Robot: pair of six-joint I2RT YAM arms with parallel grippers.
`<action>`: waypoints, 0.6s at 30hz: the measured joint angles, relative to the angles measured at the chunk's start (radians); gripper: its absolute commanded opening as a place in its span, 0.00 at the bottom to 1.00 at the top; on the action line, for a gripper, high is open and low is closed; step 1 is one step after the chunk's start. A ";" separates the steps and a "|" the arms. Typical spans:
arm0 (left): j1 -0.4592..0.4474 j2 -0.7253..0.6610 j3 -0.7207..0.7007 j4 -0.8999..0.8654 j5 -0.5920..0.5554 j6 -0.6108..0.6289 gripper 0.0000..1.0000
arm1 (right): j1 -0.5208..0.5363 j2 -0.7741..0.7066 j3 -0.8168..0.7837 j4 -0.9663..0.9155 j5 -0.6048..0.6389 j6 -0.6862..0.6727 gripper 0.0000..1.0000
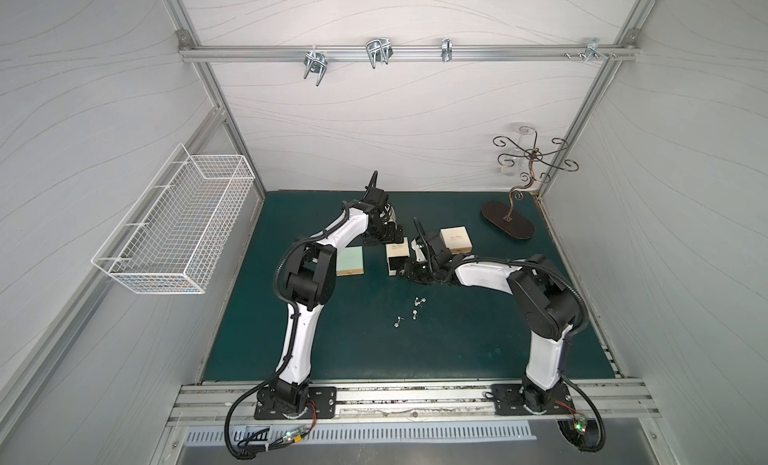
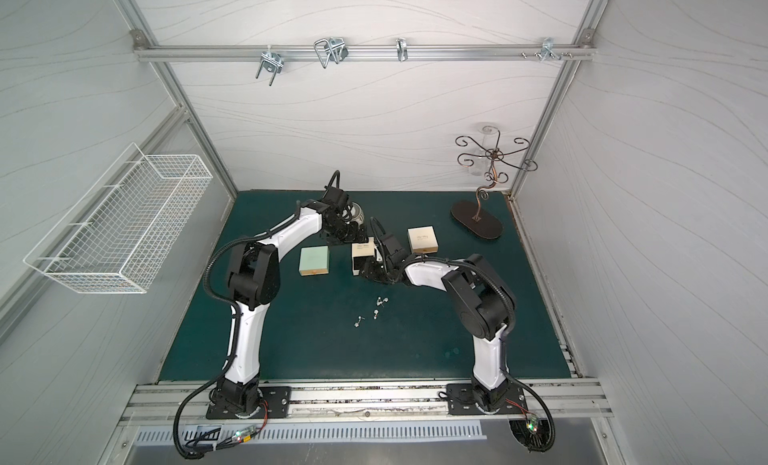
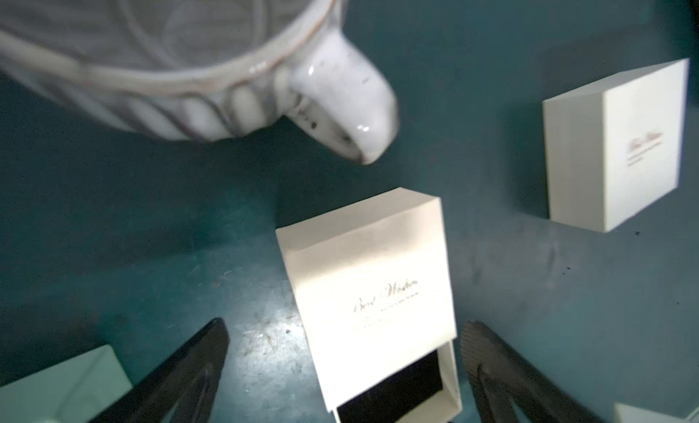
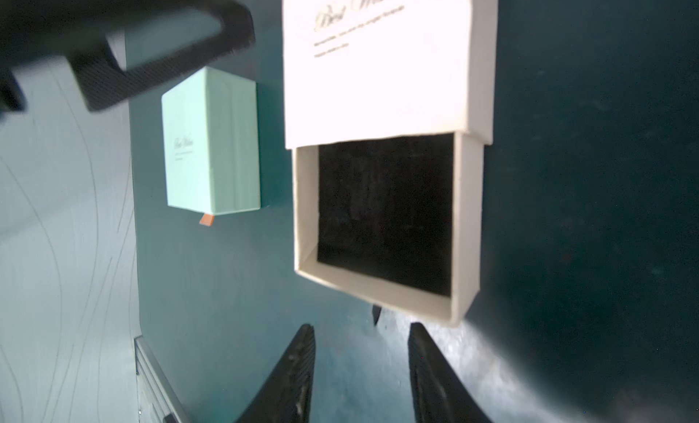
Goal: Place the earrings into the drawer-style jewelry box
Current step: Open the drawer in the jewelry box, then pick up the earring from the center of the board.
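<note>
The drawer-style jewelry box [image 1: 394, 256] [image 2: 360, 256] is white with gold script and stands mid-table. Its drawer [image 4: 386, 213] is pulled out and shows a bare black lining. My right gripper [image 4: 361, 332] [image 1: 405, 272] is open and holds nothing, its tips just in front of the drawer's front wall, beside a small dark pull tab [image 4: 376, 313]. My left gripper [image 3: 344, 334] [image 1: 374, 240] is open at the far end of the box, with the white sleeve [image 3: 370, 288] showing between its spread fingers, apart from them. Several silvery earrings [image 1: 417, 303] [image 2: 380, 303] lie loose on the green mat nearer the front.
A mint box [image 1: 350, 266] [image 4: 212, 145] lies left of the white one, and a closed cream box [image 1: 456, 240] [image 3: 620, 145] lies to its right. A white ribbed mug [image 3: 189, 80] [image 2: 357, 213] stands behind the left gripper. At the back right is a scrolled jewelry stand [image 1: 509, 221]; a wire basket [image 1: 174, 221] hangs on the left wall.
</note>
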 measured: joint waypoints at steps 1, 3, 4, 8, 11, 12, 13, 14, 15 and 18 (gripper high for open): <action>0.000 -0.018 -0.004 0.003 0.002 0.000 0.99 | 0.000 -0.014 0.000 -0.011 0.004 -0.010 0.44; 0.000 -0.056 -0.012 0.009 0.007 0.000 0.99 | 0.000 -0.043 0.000 -0.034 0.011 -0.031 0.44; 0.000 -0.077 -0.016 0.010 0.008 0.000 0.99 | 0.000 -0.058 0.000 -0.047 0.014 -0.041 0.44; 0.000 -0.185 -0.095 0.047 0.014 0.000 0.99 | 0.000 -0.113 0.000 -0.101 0.033 -0.095 0.44; 0.000 -0.280 -0.190 0.070 0.015 -0.003 0.99 | 0.000 -0.158 0.000 -0.164 0.057 -0.148 0.43; 0.000 -0.315 -0.227 0.082 0.015 -0.005 0.99 | 0.000 -0.174 0.000 -0.189 0.067 -0.170 0.43; 0.000 -0.352 -0.268 0.090 0.016 -0.007 0.99 | 0.000 -0.192 -0.001 -0.217 0.076 -0.194 0.42; 0.000 -0.380 -0.299 0.097 0.018 -0.009 0.99 | 0.000 -0.204 -0.001 -0.236 0.082 -0.210 0.41; 0.000 -0.415 -0.340 0.106 0.022 -0.011 0.99 | 0.000 -0.219 -0.003 -0.259 0.092 -0.233 0.40; 0.000 -0.505 -0.443 0.117 0.026 -0.018 0.99 | 0.000 -0.261 -0.012 -0.326 0.113 -0.293 0.37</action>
